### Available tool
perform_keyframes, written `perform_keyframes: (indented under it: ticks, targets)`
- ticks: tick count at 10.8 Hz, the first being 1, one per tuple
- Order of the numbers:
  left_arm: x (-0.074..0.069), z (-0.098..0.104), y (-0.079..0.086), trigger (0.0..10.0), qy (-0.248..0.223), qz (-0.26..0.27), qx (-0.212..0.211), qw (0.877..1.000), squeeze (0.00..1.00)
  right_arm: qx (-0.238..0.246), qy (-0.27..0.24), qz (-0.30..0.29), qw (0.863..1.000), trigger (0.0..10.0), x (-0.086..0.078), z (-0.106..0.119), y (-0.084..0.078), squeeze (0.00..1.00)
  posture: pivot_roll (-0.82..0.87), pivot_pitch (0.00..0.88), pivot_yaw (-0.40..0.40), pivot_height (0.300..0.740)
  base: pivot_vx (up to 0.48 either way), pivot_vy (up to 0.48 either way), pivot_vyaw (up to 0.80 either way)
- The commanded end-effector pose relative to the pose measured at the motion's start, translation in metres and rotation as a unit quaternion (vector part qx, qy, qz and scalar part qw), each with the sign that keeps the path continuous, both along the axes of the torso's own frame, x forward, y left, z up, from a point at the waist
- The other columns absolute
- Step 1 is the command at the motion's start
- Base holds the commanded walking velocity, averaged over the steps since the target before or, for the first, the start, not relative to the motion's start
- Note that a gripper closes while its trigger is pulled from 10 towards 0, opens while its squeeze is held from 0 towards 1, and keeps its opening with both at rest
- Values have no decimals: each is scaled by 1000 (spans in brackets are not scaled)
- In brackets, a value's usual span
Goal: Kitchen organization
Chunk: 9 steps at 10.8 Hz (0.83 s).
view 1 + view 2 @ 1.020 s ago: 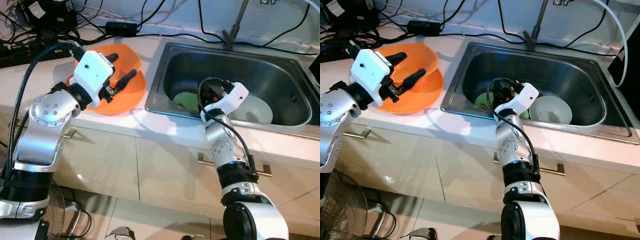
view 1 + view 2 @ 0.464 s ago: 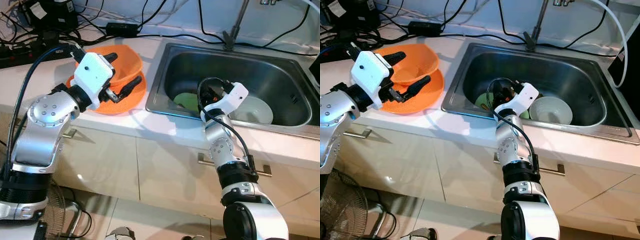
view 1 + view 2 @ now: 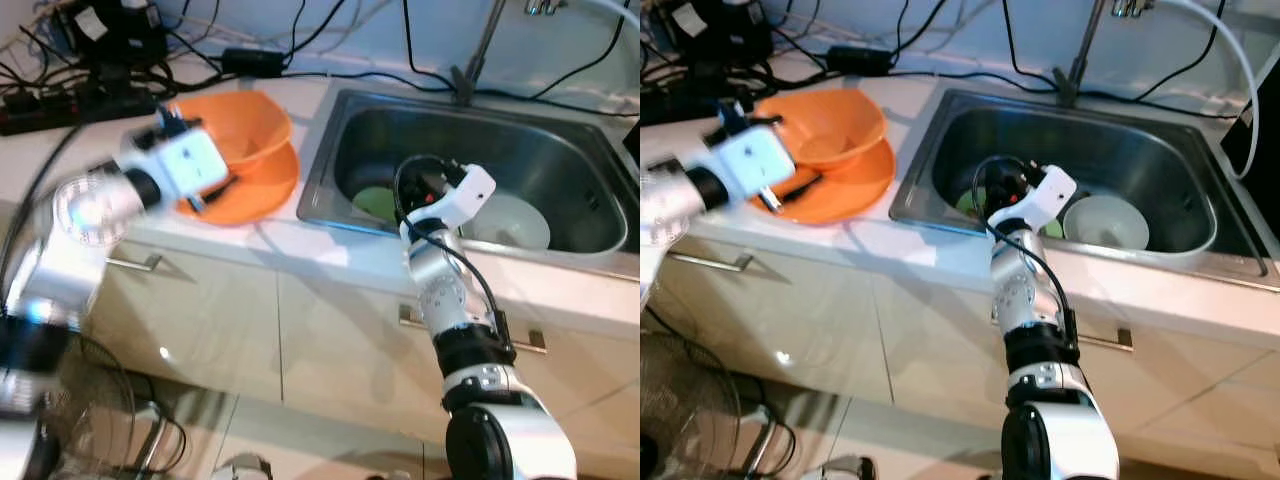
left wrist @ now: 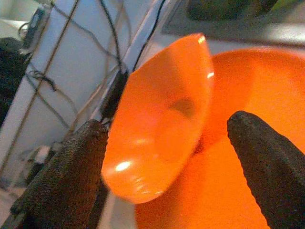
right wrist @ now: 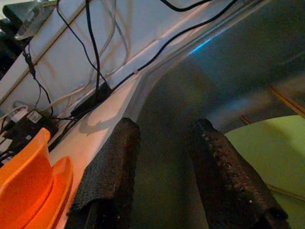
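One orange bowl [image 3: 237,125], one orange plate [image 3: 262,190]

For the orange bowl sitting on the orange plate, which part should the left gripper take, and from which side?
Probably the thin rim of the orange bowl, which sits tilted on the orange plate with one edge raised off it. The left gripper is open with its fingers either side of the bowl; coming from the counter's front edge, one finger inside and one outside the wall would likely pinch it securely.

No readable text, labels, brands or numbers anywhere. Small white tags on the black power gear [image 3: 110,25] at the back of the worktop [image 3: 40,150] are too blurred to read.
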State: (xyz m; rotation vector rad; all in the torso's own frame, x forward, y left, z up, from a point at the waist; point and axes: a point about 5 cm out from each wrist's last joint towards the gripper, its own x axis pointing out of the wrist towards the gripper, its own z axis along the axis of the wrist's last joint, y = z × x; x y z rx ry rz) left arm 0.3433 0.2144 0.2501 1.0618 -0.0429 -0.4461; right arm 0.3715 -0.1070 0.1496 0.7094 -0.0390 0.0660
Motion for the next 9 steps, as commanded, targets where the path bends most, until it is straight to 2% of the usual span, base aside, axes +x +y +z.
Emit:
perform_keyframes:
  ticks: [1, 3, 5, 7, 9]
  targets:
    - [3, -1, -3, 10000, -4, -5, 21, 1000, 0, 3, 5, 2, 1000, 10000, 0, -2, 1, 0, 133, 12, -21, 740, 0, 0, 0]
    - [9, 3, -5, 10000, 0, -9, 60, 998, 0, 3, 4, -1, 1000, 10000, 0, -1, -2, 0, 131, 21, -21, 740, 0, 0, 0]
    - [16, 4, -3, 10000, 26, -16, 82, 996, 0, 4, 4, -1, 1000, 10000, 1, -1, -2, 0, 129, 28, -19, 740, 0, 0, 0]
    - [26, -3, 2, 10000, 43, 3, 115, 992, 0, 5, 4, -1, 1000, 10000, 0, 0, -1, 0, 129, 34, -18, 740, 0, 0, 0]
    - [32, -8, 1, 10000, 56, 5, 122, 991, 0, 6, 4, -2, 1000, 10000, 0, 0, -1, 0, 124, 38, -17, 740, 0, 0, 0]
